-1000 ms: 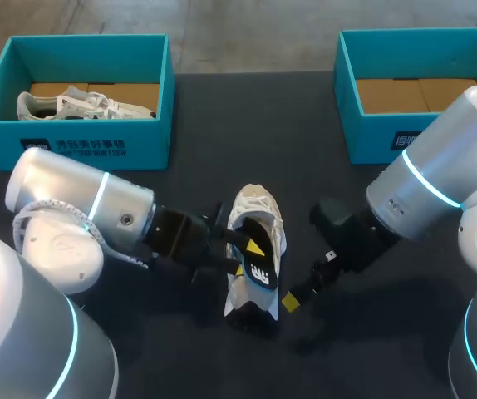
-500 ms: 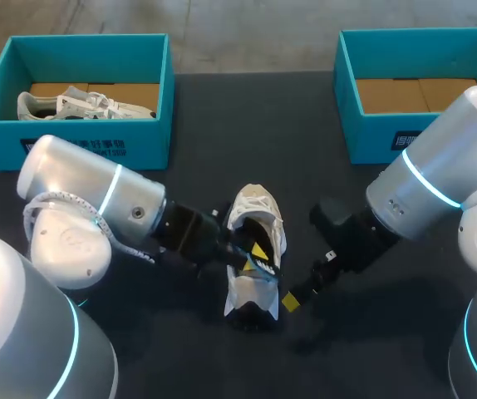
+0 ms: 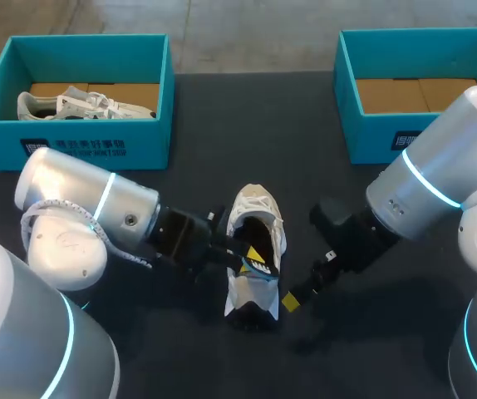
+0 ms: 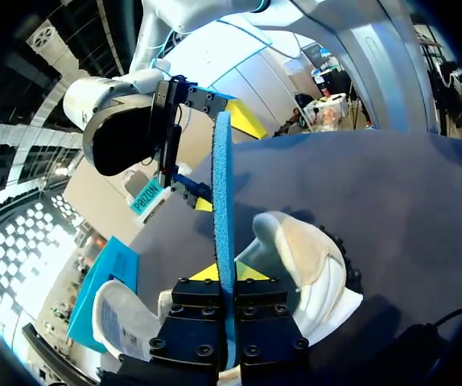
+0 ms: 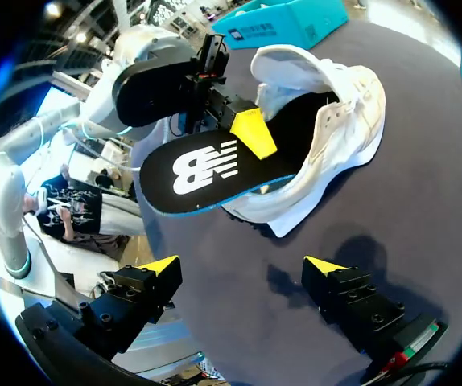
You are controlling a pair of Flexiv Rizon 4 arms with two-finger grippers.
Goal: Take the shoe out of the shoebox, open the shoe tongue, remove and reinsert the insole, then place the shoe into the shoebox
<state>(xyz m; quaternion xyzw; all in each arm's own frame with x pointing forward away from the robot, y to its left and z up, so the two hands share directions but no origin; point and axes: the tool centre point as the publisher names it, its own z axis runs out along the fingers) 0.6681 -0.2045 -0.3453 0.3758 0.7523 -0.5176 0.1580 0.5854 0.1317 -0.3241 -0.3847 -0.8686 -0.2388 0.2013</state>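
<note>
A white shoe (image 3: 256,208) lies on the dark table between my two arms, its mouth wide. The black insole (image 3: 261,267) with a white logo and a blue underside sticks out of it. My left gripper (image 3: 253,253) is shut on the insole's edge; in the left wrist view the insole (image 4: 222,193) runs edge-on between the left gripper's (image 4: 228,273) yellow tips, with the shoe (image 4: 307,257) beside it. My right gripper (image 5: 239,267) stands open just short of the shoe (image 5: 336,112), below the insole (image 5: 203,173), with nothing between its fingers (image 3: 290,301).
A teal shoebox (image 3: 72,145) at the back left holds another pale shoe (image 3: 85,105). A second teal shoebox (image 3: 371,133) at the back right shows only its cardboard floor. Bare table lies between the boxes and ahead of the shoe.
My left gripper has closed onto the insole, and the insole has tipped more onto its edge at the shoe's mouth. The right arm has not moved.
</note>
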